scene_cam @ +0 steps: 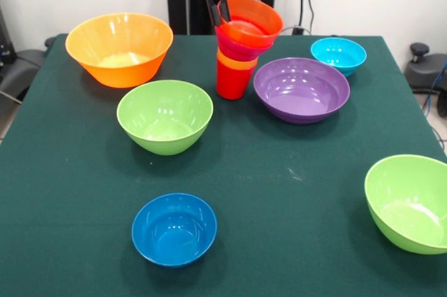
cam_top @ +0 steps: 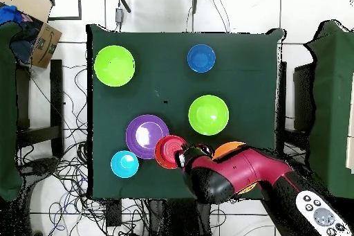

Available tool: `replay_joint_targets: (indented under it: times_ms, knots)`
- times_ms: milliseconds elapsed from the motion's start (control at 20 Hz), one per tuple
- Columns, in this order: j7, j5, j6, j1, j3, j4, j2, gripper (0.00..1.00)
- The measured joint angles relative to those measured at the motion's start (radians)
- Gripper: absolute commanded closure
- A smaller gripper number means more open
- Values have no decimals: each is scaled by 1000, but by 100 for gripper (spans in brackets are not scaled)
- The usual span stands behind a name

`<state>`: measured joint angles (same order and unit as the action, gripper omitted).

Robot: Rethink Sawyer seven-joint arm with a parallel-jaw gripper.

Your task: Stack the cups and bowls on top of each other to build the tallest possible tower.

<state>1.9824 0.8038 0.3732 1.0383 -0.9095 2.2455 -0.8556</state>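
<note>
The tower [scene_cam: 234,66] stands at the far middle of the table: a red cup [scene_cam: 231,86] as its base, an orange cup [scene_cam: 235,61] on it, then a small pink bowl [scene_cam: 237,47]. An orange bowl [scene_cam: 255,21] sits tilted on top. My gripper [scene_cam: 221,19] comes down from above. Its dark fingers [scene_cam: 213,9] straddle the orange bowl's left rim and are shut on it. In the overhead view the tower [cam_top: 168,151] shows as red rings beside my gripper [cam_top: 182,157], and the arm hides part of it.
Loose bowls on the green cloth [scene_cam: 293,185]: large yellow-orange [scene_cam: 119,49], lime green [scene_cam: 165,115], purple [scene_cam: 301,89] close right of the tower, light blue [scene_cam: 338,54], dark blue [scene_cam: 174,228], and a second lime green [scene_cam: 408,203] at the near right edge.
</note>
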Motion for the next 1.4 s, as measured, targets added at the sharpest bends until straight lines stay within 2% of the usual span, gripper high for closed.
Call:
replay_joint_targets:
  times_ms: [750,1400]
  knots:
    - [0,0,0,2,-21,-10,0,100]
    - [0,38,0,42,-20,-13,22,100]
